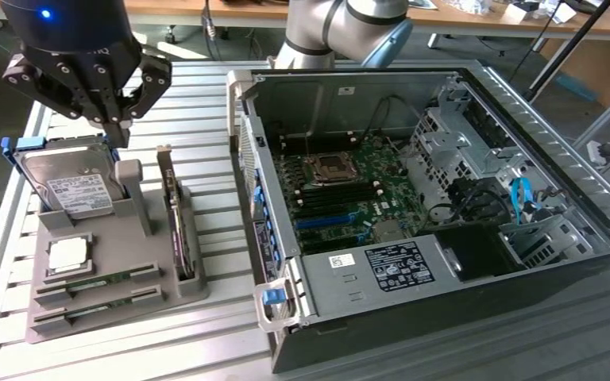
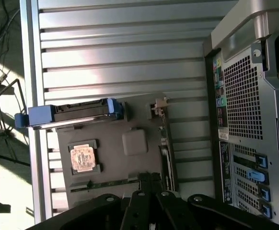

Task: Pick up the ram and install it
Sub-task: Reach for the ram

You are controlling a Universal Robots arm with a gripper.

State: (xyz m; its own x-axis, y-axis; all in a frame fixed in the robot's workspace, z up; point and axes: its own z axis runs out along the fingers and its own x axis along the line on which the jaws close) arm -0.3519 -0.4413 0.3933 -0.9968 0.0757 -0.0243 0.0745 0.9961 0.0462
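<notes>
Two green ram sticks (image 1: 98, 282) (image 1: 107, 305) lie in slots at the near end of a grey holder tray (image 1: 146, 238) on the exterior view's left. One ram stick (image 2: 111, 183) also appears in the wrist view, partly behind my fingers. My gripper (image 1: 117, 127) hangs above the tray's middle, on the ram's side of the hard drive. Its fingers (image 2: 144, 184) are shut together with nothing between them.
The tray also holds a silver hard drive (image 1: 77, 190) in a blue frame, a processor chip (image 1: 69, 252) and a dark expansion card (image 1: 178, 230) standing on edge. An open computer case (image 1: 559, 159) with its motherboard (image 1: 353, 186) lies on the exterior view's right, on a slatted metal table (image 1: 210, 159).
</notes>
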